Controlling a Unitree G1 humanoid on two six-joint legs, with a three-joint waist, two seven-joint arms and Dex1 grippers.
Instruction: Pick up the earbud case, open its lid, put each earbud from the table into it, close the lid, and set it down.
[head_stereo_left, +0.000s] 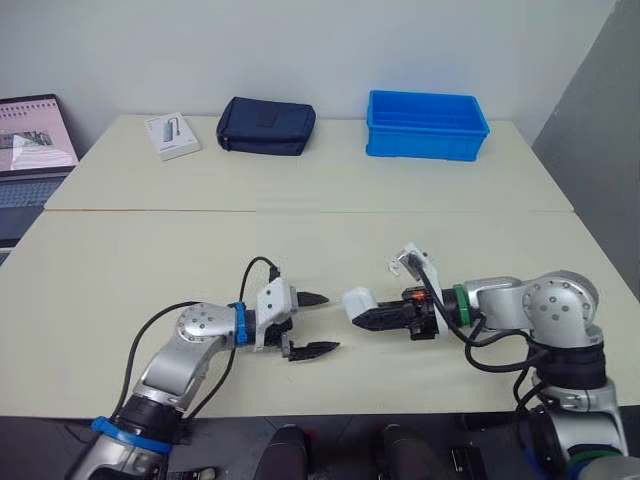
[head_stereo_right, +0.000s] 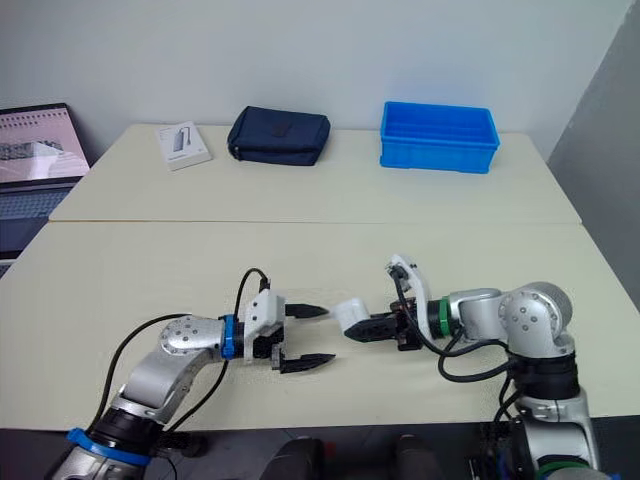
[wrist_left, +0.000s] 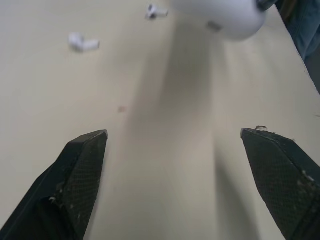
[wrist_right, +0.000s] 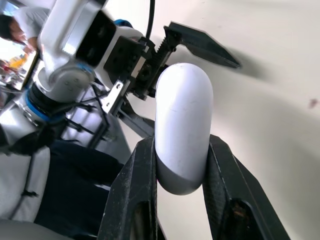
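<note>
The white earbud case (head_stereo_left: 358, 300) hangs just above the table near its front edge, lid closed. My right gripper (head_stereo_left: 362, 317) is shut on it, its two black fingers (wrist_right: 137, 185) clamping the case (wrist_right: 184, 125) by its sides. My left gripper (head_stereo_left: 325, 323) stands open a short way to the left of the case, pointing at it, with nothing between its fingers (wrist_left: 82, 160). In the left wrist view the case (wrist_left: 220, 15) floats beyond the open fingertips. Two white earbuds (wrist_left: 82, 42) (wrist_left: 156, 11) lie loose on the table past it.
A blue bin (head_stereo_left: 427, 125), a dark zip pouch (head_stereo_left: 266, 126) and a small white box (head_stereo_left: 172, 135) stand along the far table. A laptop (head_stereo_left: 30, 150) sits off to the far left. A seam (head_stereo_left: 300, 211) runs between the two tables.
</note>
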